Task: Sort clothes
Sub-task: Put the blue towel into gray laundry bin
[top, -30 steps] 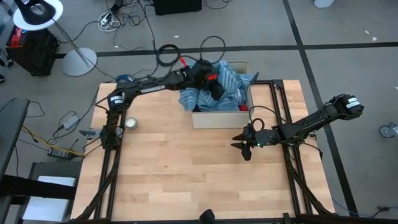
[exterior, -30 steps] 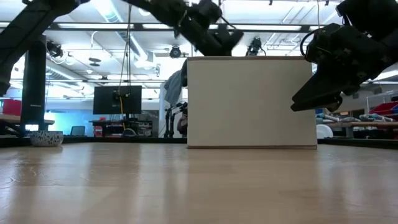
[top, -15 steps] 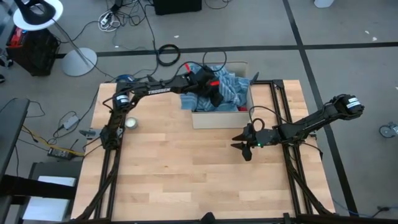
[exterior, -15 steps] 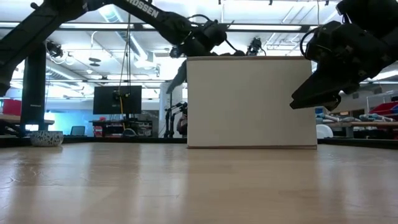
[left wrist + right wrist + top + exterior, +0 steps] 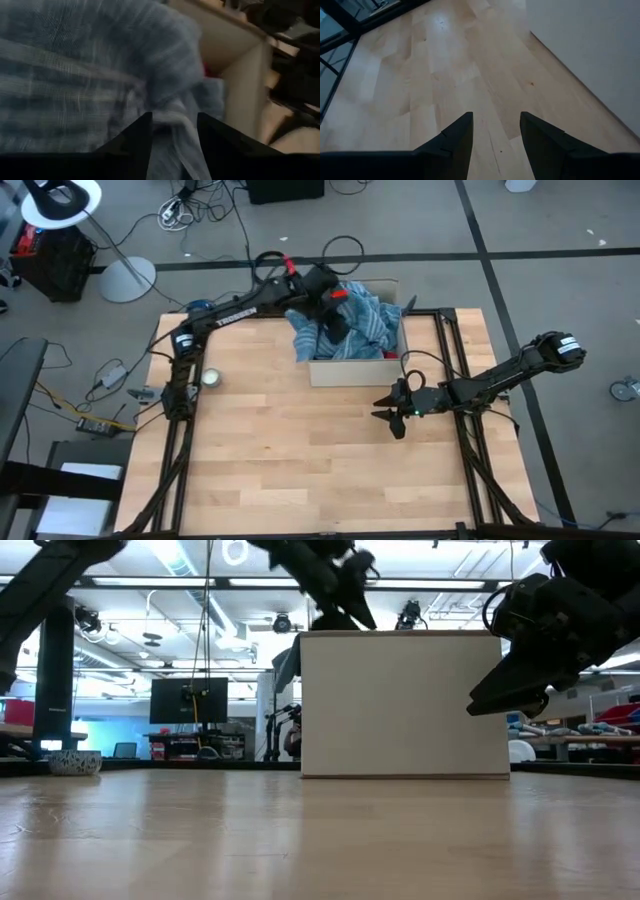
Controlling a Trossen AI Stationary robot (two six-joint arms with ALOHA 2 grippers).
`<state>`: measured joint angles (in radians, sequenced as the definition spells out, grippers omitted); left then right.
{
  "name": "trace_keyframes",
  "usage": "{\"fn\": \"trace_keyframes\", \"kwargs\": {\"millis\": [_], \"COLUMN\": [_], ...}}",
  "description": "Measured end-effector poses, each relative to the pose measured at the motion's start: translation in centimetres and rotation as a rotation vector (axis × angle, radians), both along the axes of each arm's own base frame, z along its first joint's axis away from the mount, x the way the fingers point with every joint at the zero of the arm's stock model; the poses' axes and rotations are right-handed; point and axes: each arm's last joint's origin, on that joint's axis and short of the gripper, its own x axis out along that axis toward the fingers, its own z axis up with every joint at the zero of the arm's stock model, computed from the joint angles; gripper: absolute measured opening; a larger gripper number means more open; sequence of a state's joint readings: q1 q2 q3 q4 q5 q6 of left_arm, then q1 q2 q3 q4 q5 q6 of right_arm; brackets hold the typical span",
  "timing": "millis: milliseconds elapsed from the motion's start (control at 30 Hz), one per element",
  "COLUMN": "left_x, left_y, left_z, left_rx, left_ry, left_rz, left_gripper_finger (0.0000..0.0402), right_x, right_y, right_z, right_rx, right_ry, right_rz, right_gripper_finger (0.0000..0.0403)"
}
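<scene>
A wooden table [image 5: 300, 450] carries a beige cardboard box [image 5: 350, 370] at its far edge, heaped with clothes, chiefly a blue striped cloth [image 5: 368, 323] that spills over the box's left rim. The left gripper [image 5: 335, 320] hangs directly over that heap, jaws parted with nothing clamped between them; its wrist view shows the striped cloth [image 5: 90, 75] lying just beyond the 2 fingers [image 5: 135, 142], so the fabric sits straight below the tool. The right gripper [image 5: 392, 418] waits low over bare boards in front of the box's right corner, jaws spread and empty, well apart from the clothes. By this layout the left arm is the nearer of the 2 for any pick from the pile.
</scene>
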<state>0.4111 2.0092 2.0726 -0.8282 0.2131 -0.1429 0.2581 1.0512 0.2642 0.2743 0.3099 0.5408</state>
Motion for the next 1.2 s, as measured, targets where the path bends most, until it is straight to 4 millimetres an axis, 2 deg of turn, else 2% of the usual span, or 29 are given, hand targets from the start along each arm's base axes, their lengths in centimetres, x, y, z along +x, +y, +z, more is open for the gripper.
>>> {"fn": "trace_keyframes", "kwargs": {"millis": [200, 333, 533, 667, 800, 1000, 1200], "left_x": [-2.6, -4.7, -6.6, -7.7, -9.0, -10.9, -10.3], "left_y": [-1.2, -1.9, -2.1, -1.8, -0.9, 1.1, 2.4], "left_z": [3.3, 5.0, 5.9, 4.9, 2.7, -0.2, -2.6], "left_rx": [0.055, 0.120, 0.175, 0.189, 0.190, 0.168, 0.043], "left_ry": [-0.007, 0.031, 0.096, 0.151, 0.206, 0.111, -0.020], "left_rz": [-0.028, 0.019, 0.081, 0.127, 0.192, 0.333, 0.308], "left_gripper_finger": [0.0161, 0.0161, 0.0161, 0.0161, 0.0161, 0.0161, 0.0160], "right_x": [0.0, 0.0, -0.1, -0.2, -0.2, -0.2, -0.2], "right_y": [0.0, 0.1, 0.4, 0.7, 0.9, 1.0, 0.9], "right_z": [-0.1, -0.1, -0.1, -0.1, -0.1, -0.1, 0.0], "right_rx": [0.018, 0.034, 0.063, 0.084, 0.100, 0.104, 0.103], "right_ry": [0.007, 0.008, 0.010, 0.010, 0.009, 0.007, 0.003], "right_rz": [0.005, 0.013, 0.024, 0.034, 0.040, 0.043, 0.036], "right_gripper_finger": [0.0164, 0.0164, 0.0164, 0.0164, 0.0164, 0.0164, 0.0164]}}
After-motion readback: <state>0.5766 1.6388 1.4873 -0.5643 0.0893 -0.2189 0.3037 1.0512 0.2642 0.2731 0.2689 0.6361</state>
